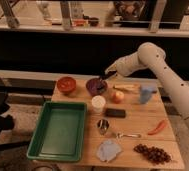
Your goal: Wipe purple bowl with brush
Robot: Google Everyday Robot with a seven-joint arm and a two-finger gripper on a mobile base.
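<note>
The purple bowl (95, 86) sits at the back middle of the wooden table (138, 127), next to the red-orange bowl (66, 84). My gripper (108, 74) hangs at the end of the white arm well above the bowl's right rim. A small dark tool, the brush (104, 79), reaches from the gripper down toward the bowl's inside.
A green tray (58, 130) fills the table's left. Also on the table: a white cup (98, 103), an orange fruit (118, 97), a pale wooden stick (125, 88), a blue item (147, 93), a black block (115, 113), a metal cup (103, 126), a red pepper (158, 127), grapes (152, 153), a blue cloth (108, 150).
</note>
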